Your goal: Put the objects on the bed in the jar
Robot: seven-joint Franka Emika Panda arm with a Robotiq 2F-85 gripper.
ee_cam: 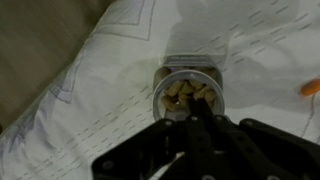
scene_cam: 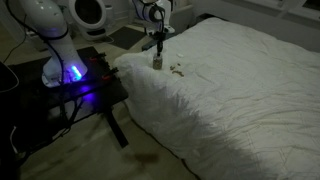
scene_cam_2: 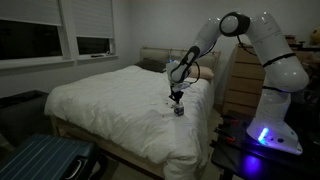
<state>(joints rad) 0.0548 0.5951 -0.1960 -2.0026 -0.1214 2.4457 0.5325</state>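
The jar [ee_cam: 188, 95] stands upright on the white quilted bed [ee_cam: 100, 70], and the wrist view looks down into its mouth at several tan-olive bits inside. My gripper [ee_cam: 197, 118] hangs right over the jar's near rim with its dark fingers pressed together. I cannot tell if a bit sits between the tips. In both exterior views the gripper [scene_cam: 157, 50] [scene_cam_2: 177, 99] points straight down onto the jar [scene_cam: 157, 62] [scene_cam_2: 179, 110] near the bed's edge. A few small dark objects [scene_cam: 176, 70] lie on the bed [scene_cam: 240, 90] [scene_cam_2: 110, 100] just beside the jar.
The robot base with a blue light [scene_cam: 70, 72] [scene_cam_2: 262, 135] stands on a black table [scene_cam: 95, 90] beside the bed. A blue suitcase [scene_cam_2: 40, 160] sits at the bed's foot. A wooden dresser [scene_cam_2: 240, 80] stands behind the arm. Something orange [ee_cam: 311, 88] lies on the cover.
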